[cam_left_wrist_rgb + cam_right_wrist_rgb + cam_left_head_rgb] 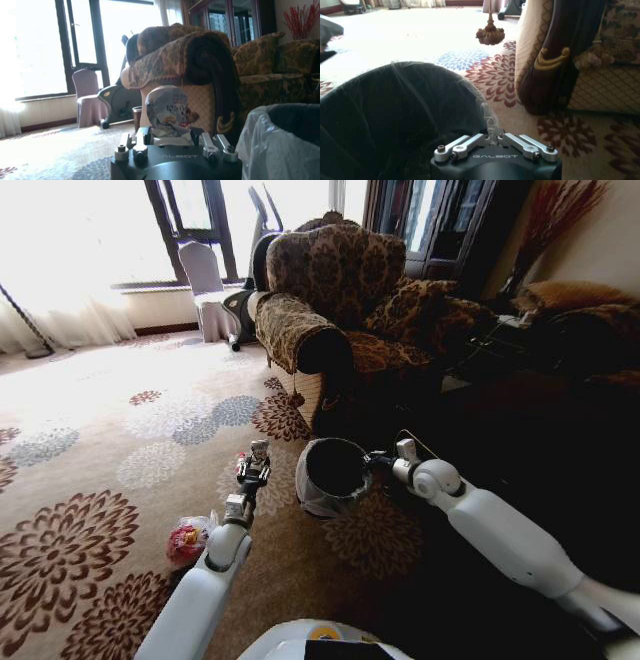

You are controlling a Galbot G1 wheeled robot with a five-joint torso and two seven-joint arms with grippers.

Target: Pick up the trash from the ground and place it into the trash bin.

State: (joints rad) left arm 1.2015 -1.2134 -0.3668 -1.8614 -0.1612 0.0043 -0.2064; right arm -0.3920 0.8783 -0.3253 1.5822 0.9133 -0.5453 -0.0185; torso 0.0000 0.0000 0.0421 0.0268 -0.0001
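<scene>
Trash bin (333, 476), pale outside, black inside, is tilting at frame centre; a crumpled red-pink wrapper (187, 540) is lying on the carpet at lower left.

A home's sitting room, probably: a patterned armchair (340, 300) is standing on flowered carpet (120, 440), tall windows (190, 220) are letting in daylight, and a dark glass-fronted cabinet (440, 220) is standing behind.

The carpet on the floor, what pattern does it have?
Beige carpet with large brown, grey and white flowers, clearest in the head view.
</scene>
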